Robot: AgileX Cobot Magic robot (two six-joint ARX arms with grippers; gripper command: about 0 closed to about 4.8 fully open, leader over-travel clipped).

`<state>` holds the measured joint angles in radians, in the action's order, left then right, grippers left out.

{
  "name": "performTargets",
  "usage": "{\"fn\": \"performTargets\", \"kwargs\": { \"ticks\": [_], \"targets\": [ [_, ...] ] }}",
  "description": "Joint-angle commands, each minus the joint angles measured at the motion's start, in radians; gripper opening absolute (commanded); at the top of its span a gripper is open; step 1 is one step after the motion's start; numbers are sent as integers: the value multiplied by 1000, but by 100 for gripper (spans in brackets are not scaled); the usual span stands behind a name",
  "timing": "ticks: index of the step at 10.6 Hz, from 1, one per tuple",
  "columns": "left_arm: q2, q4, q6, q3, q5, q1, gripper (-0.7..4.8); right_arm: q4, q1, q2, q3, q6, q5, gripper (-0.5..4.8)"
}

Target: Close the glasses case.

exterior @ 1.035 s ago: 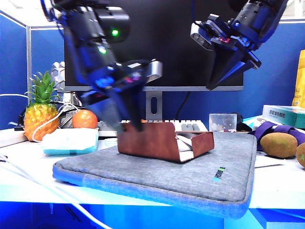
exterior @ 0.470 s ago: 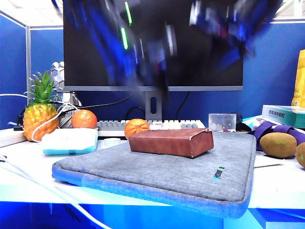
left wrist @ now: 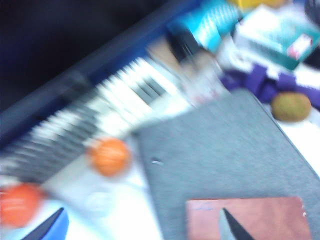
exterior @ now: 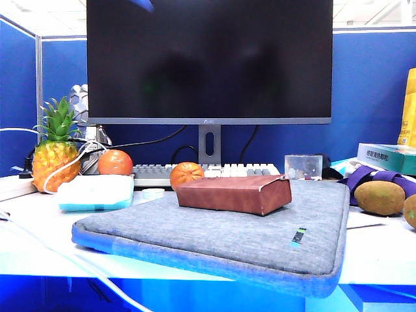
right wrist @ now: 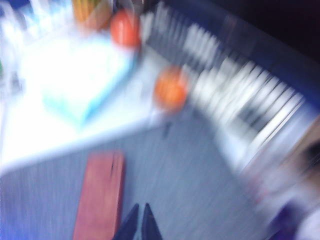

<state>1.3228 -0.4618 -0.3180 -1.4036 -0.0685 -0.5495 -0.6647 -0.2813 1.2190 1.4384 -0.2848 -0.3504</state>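
case: we see the glasses case [exterior: 234,193] closed on the grey sleeve [exterior: 214,234] | left gripper [left wrist: 142,225] — jaws spread above it | right gripper [right wrist: 140,224] — tips pressed together, empty | around: orange [exterior: 186,174], keyboard [exterior: 221,171], kiwi [exterior: 380,197] — nothing obstructs

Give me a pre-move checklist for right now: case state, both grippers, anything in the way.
1. glasses case flap down, box closed: ok.
2. Case sits flat on the grey laptop sleeve: ok.
3. left gripper open, nothing between its fingertips, above the case: ok.
4. right gripper shut, holding nothing, above the sleeve beside the case: ok.
5. Both arms out of the exterior view: ok.
6. Flap fully latched: cannot tell.
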Motion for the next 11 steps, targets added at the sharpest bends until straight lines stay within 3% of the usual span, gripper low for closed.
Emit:
{"fn": "performTargets", "kwargs": {
  "ticks": [1,5,11],
  "targets": [
    [-225,131,-31,153,71,33,398,58,-2,-159,-27,-3,79,-2],
    [-557,232,-11,481,132,34,398,194,-2,-480,-373,116,93,-2],
    [-877,195,178,686,245,33,394,382,-23,-1084,-911,412,195,-2]
  ]
}}
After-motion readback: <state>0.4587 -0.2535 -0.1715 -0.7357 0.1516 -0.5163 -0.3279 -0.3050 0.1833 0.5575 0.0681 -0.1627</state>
